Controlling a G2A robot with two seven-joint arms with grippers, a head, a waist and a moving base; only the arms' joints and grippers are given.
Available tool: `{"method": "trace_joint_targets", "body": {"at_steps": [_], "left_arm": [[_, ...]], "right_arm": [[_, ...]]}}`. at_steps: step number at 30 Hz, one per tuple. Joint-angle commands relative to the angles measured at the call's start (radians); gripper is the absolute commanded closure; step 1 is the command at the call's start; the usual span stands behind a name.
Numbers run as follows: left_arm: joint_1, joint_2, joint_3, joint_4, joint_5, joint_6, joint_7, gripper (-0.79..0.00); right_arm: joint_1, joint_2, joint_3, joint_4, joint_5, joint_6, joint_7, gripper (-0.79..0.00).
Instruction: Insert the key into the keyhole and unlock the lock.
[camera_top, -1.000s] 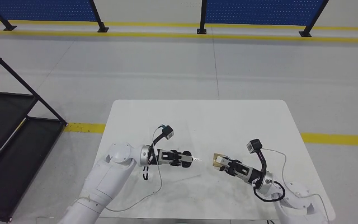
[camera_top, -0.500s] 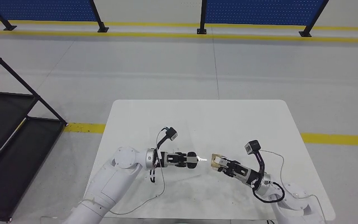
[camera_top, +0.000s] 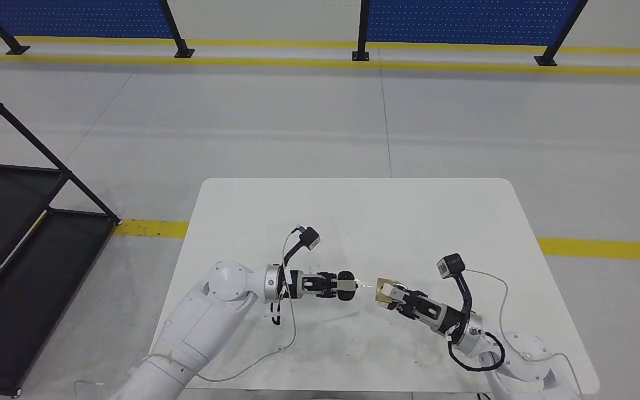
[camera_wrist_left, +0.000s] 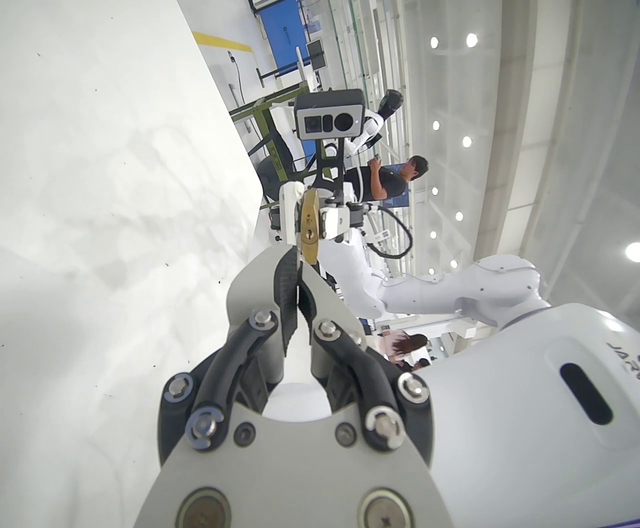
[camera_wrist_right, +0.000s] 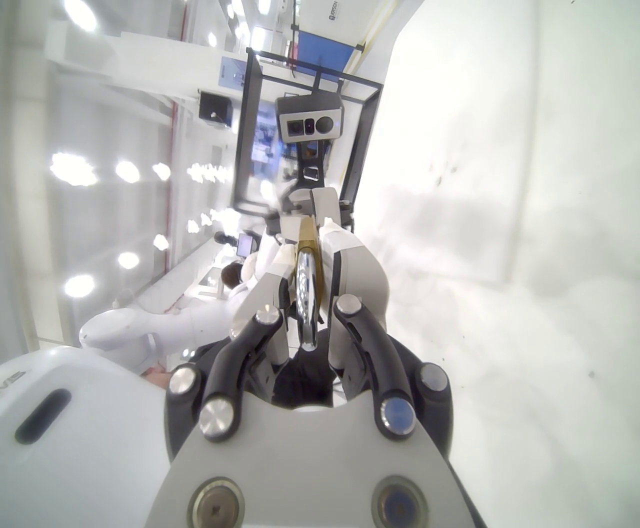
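White bench (camera_top: 450, 215), lower centre: left gripper (camera_top: 348, 286) pinches the key (camera_top: 364, 288), right gripper (camera_top: 394, 292) clamps the lock (camera_top: 386, 289), the two nearly meeting. Square the key with the keyhole (camera_wrist_left: 308, 232), then push straight, slowly.

Top view now, and the key (camera_top: 366, 288) is a tiny sliver beside the lock (camera_top: 386, 290), too small to tell if its tip sits inside the keyhole. At the left wrist, the left gripper (camera_wrist_left: 296, 257) hides most of the key; the right gripper (camera_wrist_right: 307, 240) covers the lock's faces, edge-on
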Motion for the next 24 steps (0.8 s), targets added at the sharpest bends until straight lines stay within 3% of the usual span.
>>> {"method": "trace_joint_targets", "body": {"at_steps": [1, 24], "left_arm": [[-0.001, 0.001, 0.002, 0.000, -0.001, 0.000, 0.002, 0.000], [-0.007, 0.012, 0.025, -0.010, 0.008, 0.010, 0.005, 0.000]], "right_arm": [[-0.001, 0.001, -0.004, -0.001, -0.003, -0.002, -0.002, 0.000], [0.001, 0.018, -0.025, 0.011, 0.010, -0.003, -0.021, 0.000]]}}
